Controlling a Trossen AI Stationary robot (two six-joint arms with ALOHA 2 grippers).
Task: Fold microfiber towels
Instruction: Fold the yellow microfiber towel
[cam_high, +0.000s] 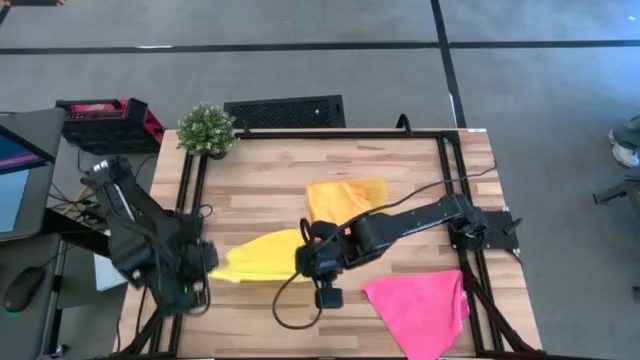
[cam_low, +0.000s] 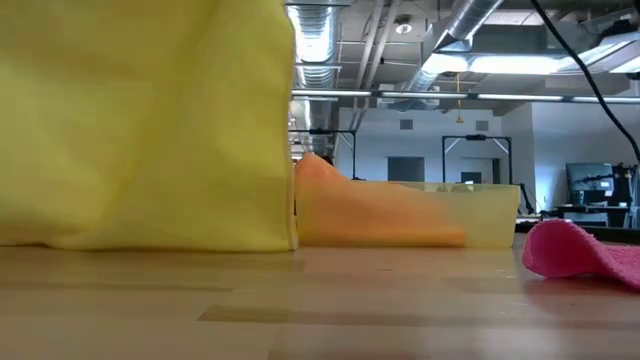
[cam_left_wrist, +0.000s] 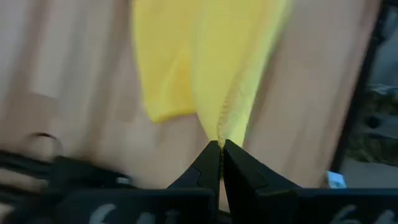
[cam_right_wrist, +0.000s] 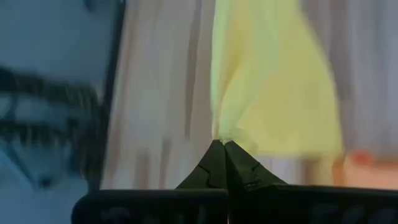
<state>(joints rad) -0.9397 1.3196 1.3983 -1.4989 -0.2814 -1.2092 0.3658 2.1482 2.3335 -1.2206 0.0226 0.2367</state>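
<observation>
The bright yellow towel (cam_high: 258, 257) is held up between my two grippers over the table's near middle; in the low view it hangs as a yellow sheet (cam_low: 150, 120) down to the table. My left gripper (cam_high: 205, 262) is shut on its left end, my right gripper (cam_high: 305, 258) on its right end. An orange towel (cam_high: 345, 197) lies in the translucent yellow tray (cam_low: 490, 215) behind. The hot pink towel (cam_high: 420, 305) lies flat at the near right. The second orange towel is not in view. My left gripper pinches a gathered corner of the yellow towel (cam_left_wrist: 225, 134) between its two fingertips. The cloth spreads away from the fingers in folds. My right gripper pinches another bunched corner of the yellow towel (cam_right_wrist: 222, 134) between its fingertips. The towel hangs between the grippers, its lower edge (cam_low: 180, 243) on the table.
A small potted plant (cam_high: 207, 129) stands at the far left corner. A black vent grille (cam_high: 285, 111) lies beyond the far edge. A black cable (cam_high: 290, 310) loops from my right gripper, above the table. Bare wood lies at the far left and near middle.
</observation>
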